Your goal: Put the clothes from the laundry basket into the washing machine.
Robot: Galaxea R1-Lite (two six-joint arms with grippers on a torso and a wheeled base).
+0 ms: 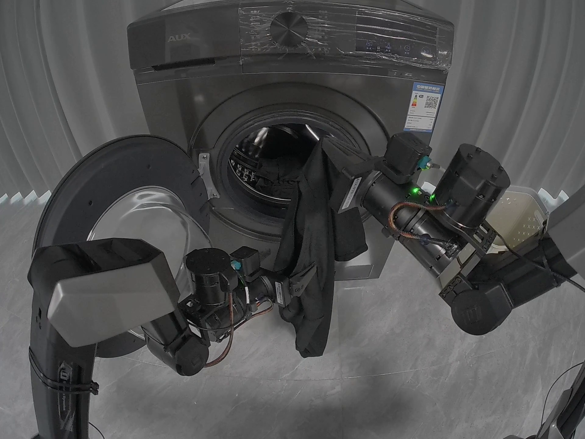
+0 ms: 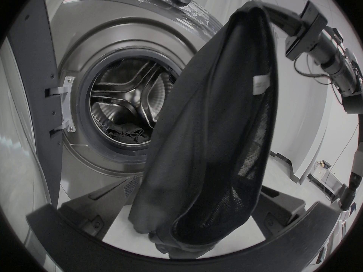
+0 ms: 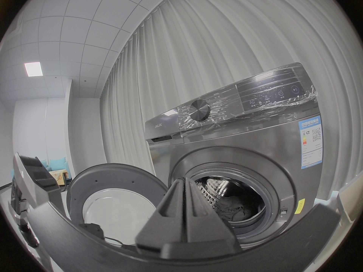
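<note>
This looks like a staged test room, not a home laundry. The washer [image 1: 292, 92] stands alone on a pale marbled floor [image 1: 396, 349], its control panel wrapped in film [image 1: 341, 35]. Pleated curtains [image 1: 79, 62] hang behind it on both sides. Overhead is an office-style tiled ceiling [image 3: 75, 31] with a flat light [image 3: 33, 68].

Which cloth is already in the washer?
The crumpled cloth lying in the drum; the long cloth hangs outside, from the right gripper.
</note>
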